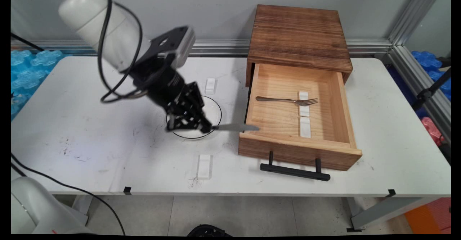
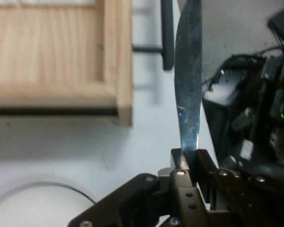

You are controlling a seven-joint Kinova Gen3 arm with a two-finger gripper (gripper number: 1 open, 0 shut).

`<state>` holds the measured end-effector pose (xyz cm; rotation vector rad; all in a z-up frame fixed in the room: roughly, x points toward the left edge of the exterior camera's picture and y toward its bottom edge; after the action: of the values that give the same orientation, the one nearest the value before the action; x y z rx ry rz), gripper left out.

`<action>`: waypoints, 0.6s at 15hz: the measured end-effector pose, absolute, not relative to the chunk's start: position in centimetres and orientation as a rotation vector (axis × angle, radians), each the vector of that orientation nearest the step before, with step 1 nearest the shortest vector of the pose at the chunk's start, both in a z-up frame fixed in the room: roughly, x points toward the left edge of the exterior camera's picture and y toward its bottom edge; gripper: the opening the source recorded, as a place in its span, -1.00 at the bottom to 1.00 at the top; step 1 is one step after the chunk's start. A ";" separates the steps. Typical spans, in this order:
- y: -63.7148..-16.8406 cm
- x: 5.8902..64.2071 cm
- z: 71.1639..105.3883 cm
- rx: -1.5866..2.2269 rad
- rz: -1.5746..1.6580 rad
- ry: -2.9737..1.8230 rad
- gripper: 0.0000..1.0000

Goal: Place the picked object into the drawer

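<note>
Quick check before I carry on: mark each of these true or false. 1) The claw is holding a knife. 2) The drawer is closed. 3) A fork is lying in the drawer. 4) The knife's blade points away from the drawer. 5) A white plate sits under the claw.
1) True: the claw is shut on the knife, with the blade sticking out from between its fingers.
2) False: the drawer is pulled out of the wooden box, its black handle towards the table's near edge.
3) True: the fork lies across the drawer's floor, its tines over a white block.
4) False: the blade points towards the drawer's left front corner.
5) True: the white plate lies on the table beneath the claw.
</note>
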<state>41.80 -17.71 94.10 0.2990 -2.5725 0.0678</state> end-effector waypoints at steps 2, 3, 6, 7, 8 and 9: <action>-19.3 40.8 95.6 0.282 0.086 -2.561 -1.00; -20.0 40.2 96.2 0.272 0.096 -2.555 -1.00; -22.1 38.7 97.7 0.245 0.126 -2.542 -1.00; -22.8 38.2 98.1 0.237 0.136 -2.540 -1.00; -23.7 37.6 98.4 0.230 0.147 -2.539 -1.00; -24.3 37.2 98.6 0.223 0.158 -2.538 -1.00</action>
<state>37.16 -24.35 98.64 0.2231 -2.5381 0.1575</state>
